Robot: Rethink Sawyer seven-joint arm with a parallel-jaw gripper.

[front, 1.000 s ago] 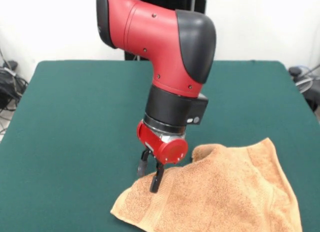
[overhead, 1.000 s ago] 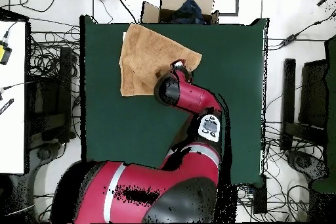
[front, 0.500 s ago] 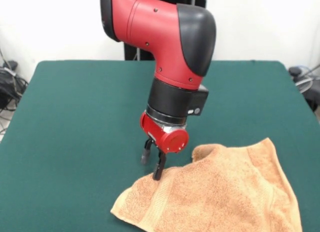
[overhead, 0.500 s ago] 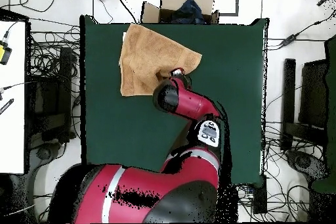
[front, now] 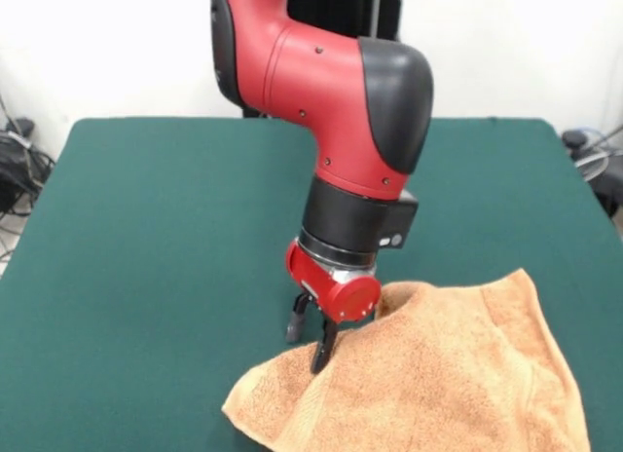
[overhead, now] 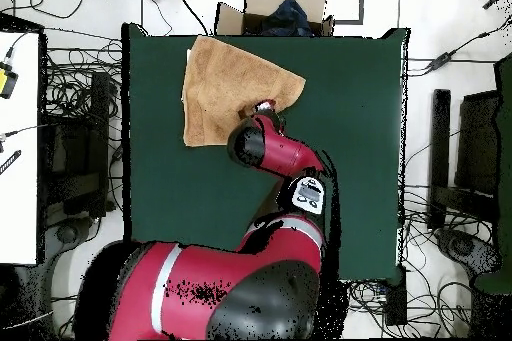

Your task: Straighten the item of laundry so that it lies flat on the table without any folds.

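The item of laundry, an orange-tan terry towel (front: 458,374), lies on the green table (front: 146,228) at the front right and runs off the picture's bottom edge. A raised hump (front: 404,294) stands on its far edge, and its far side looks rumpled. My gripper (front: 310,341) points down at the towel's far-left edge, open by a small gap. One fingertip (front: 320,355) touches the towel's edge, the other hangs over bare table. From overhead the towel (overhead: 225,87) lies at the table's top left, and the arm hides most of the gripper (overhead: 268,110).
A cardboard box (overhead: 285,2) stands beyond the table's (overhead: 360,157) top edge in the overhead view. Cables lie on the floor round the table, and a white surface (overhead: 18,147) is at the left.
The arm and gripper have shifted a little to the right along the towel's far edge in the front view. The towel's near-left corner has moved slightly right with them.
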